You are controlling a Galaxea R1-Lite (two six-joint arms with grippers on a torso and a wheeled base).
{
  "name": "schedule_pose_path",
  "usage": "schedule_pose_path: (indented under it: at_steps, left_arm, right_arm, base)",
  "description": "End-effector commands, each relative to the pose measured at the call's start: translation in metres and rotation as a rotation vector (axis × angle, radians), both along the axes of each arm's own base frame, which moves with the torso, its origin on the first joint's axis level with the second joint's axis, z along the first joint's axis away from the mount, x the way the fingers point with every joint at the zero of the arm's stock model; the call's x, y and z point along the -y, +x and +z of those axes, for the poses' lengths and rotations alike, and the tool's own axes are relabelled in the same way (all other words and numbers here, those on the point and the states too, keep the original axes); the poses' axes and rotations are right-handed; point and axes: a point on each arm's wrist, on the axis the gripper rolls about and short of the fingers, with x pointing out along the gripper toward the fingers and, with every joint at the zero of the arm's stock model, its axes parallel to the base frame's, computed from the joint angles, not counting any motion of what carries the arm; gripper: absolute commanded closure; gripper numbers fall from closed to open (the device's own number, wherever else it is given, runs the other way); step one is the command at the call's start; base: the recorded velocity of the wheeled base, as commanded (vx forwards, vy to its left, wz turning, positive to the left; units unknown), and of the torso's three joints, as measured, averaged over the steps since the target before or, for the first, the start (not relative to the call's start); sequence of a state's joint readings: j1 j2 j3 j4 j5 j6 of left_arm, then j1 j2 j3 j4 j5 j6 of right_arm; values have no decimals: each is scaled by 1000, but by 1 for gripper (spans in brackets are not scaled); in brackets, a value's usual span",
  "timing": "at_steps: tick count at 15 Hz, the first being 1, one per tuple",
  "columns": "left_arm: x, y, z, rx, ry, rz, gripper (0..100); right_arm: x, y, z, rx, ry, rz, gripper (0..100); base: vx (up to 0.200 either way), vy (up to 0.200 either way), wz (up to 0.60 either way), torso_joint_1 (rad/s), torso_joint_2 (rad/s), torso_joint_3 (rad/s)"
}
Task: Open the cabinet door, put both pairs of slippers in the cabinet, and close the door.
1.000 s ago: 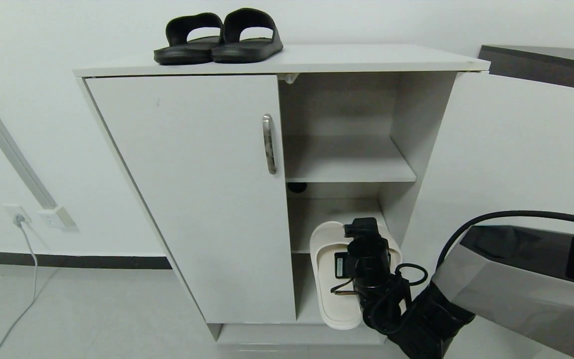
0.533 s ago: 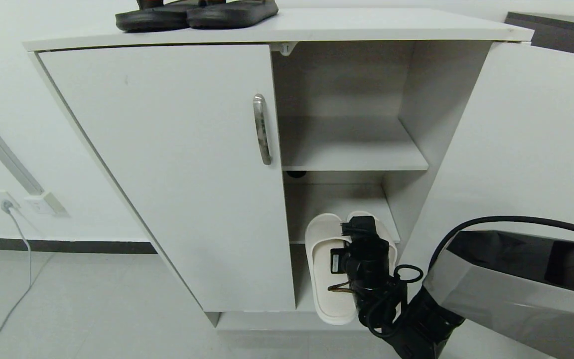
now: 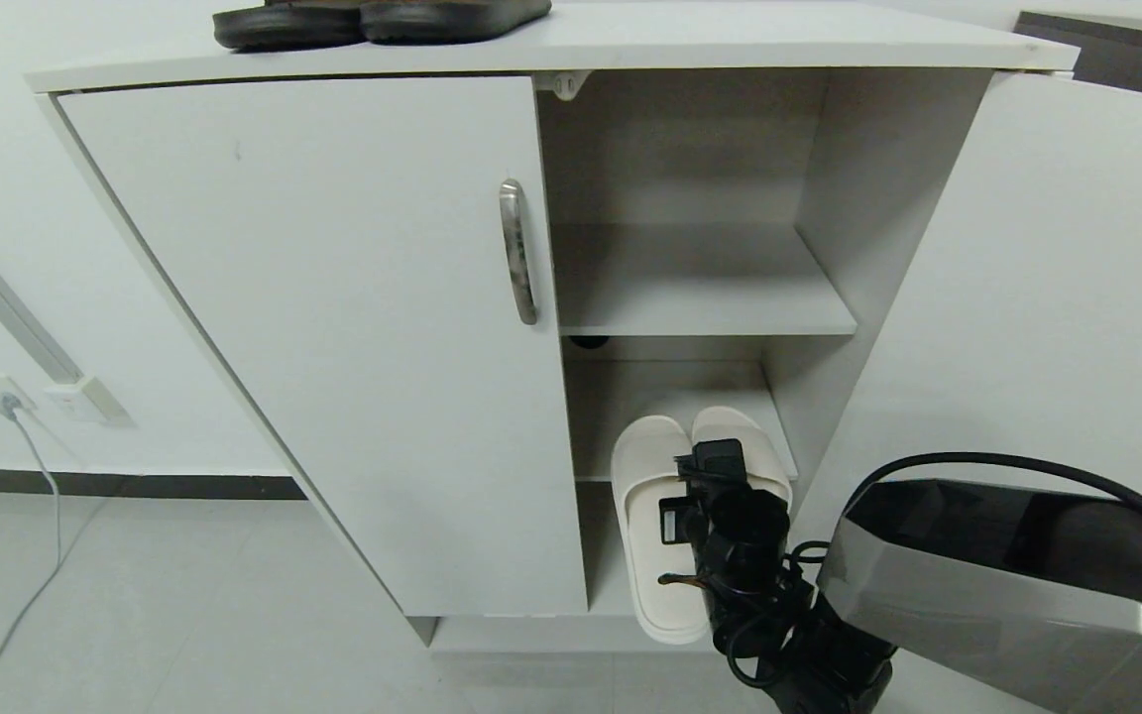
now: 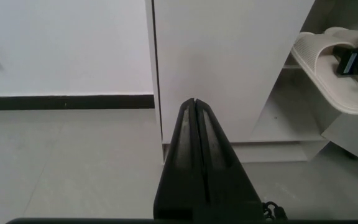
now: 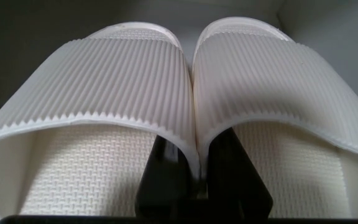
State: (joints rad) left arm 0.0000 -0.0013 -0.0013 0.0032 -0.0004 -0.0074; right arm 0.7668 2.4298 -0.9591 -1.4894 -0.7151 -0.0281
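Right hand is clamped on the white slippers, pinching the two inner strap edges together btwn its fingers, so the pair hangs as one unit. Left hand is closed w/ nothing in it, low over the floor, near the cabinet's left base.

Cabinet: right door is swung wide open, left door is shut. The right half has an upper shelf and a lower shelf under it. White slippers: toes are over the lower shelf's front edge, heels stick out on the near side, past the cabinet front. Can't tell if the soles rest on the shelf. Black slippers sit side by side on the cabinet top, far left. Metal handle is on the left door's right edge.

Risks, as I judge them:
- The pair is only part-way in, so letting go now would prob. leave the heels overhanging and tip it out onto the floor.
- The pinch is on thin strap edges only, so one slipper could slip free or twist if shoved vs. the shelf lip.
- Right hand works close to the right side wall and the open door, so a bump could swing the door.

Black pair isn't in yet and the door isn't closed.
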Motion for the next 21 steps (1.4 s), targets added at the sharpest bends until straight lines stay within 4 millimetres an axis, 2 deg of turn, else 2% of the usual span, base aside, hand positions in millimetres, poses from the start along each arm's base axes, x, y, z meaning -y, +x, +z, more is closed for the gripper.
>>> schedule_pose_path:
  at_steps: [1,5,9,13,17,19,20,21]
  left_arm:
    - [0,0,0,-1,0,0,100]
    - [0,0,0,-1,0,-1,100]
    - [0,0,0,-1,0,0,100]
    - [0,0,0,-1,0,0,100]
    - [0,0,0,-1,0,0,100]
    - [0,0,0,-1,-2,0,100]
    - [0,0,0,-1,-2,0,100]
    - [0,0,0,-1,-2,-1,100]
  right_arm:
    - [0,0,-3,-5,-2,0,100]
    - [0,0,-3,-8,-4,0,100]
    - [3,3,-3,-6,-2,-7,100]
    - [3,13,-1,-22,12,-22,100]
    - [-9,45,10,-67,41,-21,100]
    - [-7,70,13,-71,38,-40,100]
    - [-6,71,13,-71,38,-41,100]
    - [-6,86,15,-62,47,-47,100]
  base:
    - [0,0,0,0,0,0]
    - [0,0,0,0,0,0]
    - [200,0,0,0,1,6]
    - [0,0,0,0,0,0]
    - [0,0,0,0,0,0]
    - [0,0,0,0,0,0]
    - [0,0,0,0,0,0]
    - [0,0,0,0,0,0]
